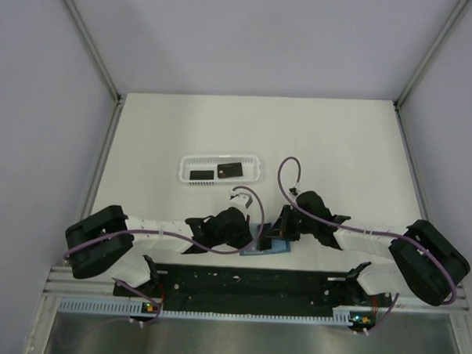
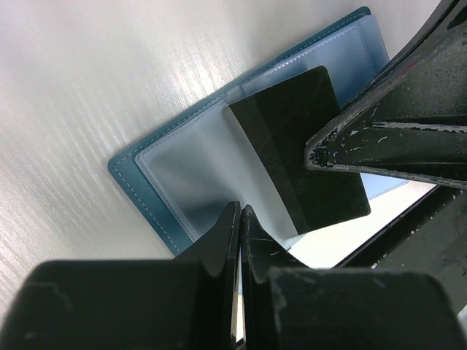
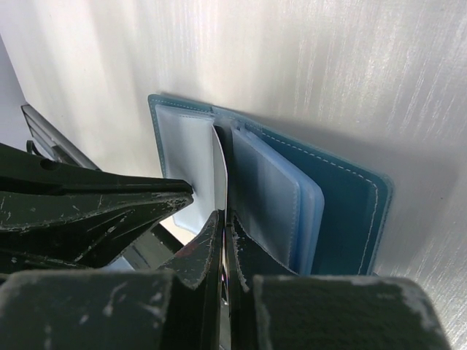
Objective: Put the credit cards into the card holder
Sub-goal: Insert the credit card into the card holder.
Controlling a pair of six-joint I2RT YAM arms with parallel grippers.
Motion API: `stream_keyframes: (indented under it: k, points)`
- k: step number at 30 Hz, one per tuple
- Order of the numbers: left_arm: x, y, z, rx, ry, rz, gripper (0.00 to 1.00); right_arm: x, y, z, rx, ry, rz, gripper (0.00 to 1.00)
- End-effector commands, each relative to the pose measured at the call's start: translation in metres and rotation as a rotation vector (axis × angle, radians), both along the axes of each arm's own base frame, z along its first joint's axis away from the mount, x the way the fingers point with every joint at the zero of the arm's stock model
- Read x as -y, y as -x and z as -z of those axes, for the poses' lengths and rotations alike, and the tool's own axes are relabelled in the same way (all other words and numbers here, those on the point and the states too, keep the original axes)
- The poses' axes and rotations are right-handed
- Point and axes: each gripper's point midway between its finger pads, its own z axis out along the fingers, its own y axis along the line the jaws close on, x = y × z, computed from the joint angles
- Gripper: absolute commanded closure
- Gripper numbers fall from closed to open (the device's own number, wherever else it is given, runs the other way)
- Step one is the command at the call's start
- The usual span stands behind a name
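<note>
A: Right gripper status?
B: Jaws clamped on card, which sits edge-on just ahead, part-entered in sleeve of holder. Beyond it is the left gripper, jaws together at the sleeve edge.
A: Fault risk?
B: Probably a skewed push. The card corner jams, then the sleeve buckles or the holder slides away.

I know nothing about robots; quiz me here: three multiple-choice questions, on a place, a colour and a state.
1. The two loose black cards lie: A in the white basket; B on the floor; C on a shelf.
2. The cover of the card holder is: A red; B teal-blue; C yellow.
3. The card holder lies: A shut; B open, a card partly in a sleeve; C rolled up.
Answers: A, both show inside it from above; B, its stitched border is teal; B, clear sleeves are spread, a card half under one.
</note>
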Motion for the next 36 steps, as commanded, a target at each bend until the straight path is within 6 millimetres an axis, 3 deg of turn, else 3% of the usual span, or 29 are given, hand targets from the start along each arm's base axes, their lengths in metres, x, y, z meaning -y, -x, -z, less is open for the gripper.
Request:
stream_keyframes:
  k: [1, 17, 23, 28, 32, 36]
  points:
    - [-0.022, 0.005, 0.021, -0.025, -0.102, -0.022, 1.00, 0.013, 0.018, 0.016, -0.041, 0.050, -0.019, 1.00]
    - [-0.023, 0.006, 0.021, -0.029, -0.105, -0.030, 1.00, -0.002, 0.020, 0.022, -0.068, -0.017, -0.054, 1.00]
    - [-0.024, 0.003, 0.002, -0.004, -0.071, -0.047, 1.00, 0.006, 0.016, 0.031, -0.063, 0.034, -0.018, 1.00]
    - [-0.035, -0.003, -0.018, 0.042, -0.061, -0.089, 0.82, 0.009, 0.016, 0.038, -0.074, 0.056, -0.012, 1.00]
    - [-0.046, -0.005, -0.014, 0.054, -0.108, -0.113, 0.77, 0.008, 0.016, 0.039, -0.078, 0.055, -0.013, 1.00]
    - [-0.050, -0.003, -0.001, 0.031, -0.146, -0.120, 0.85, 0.007, 0.015, 0.039, -0.076, 0.058, -0.019, 1.00]
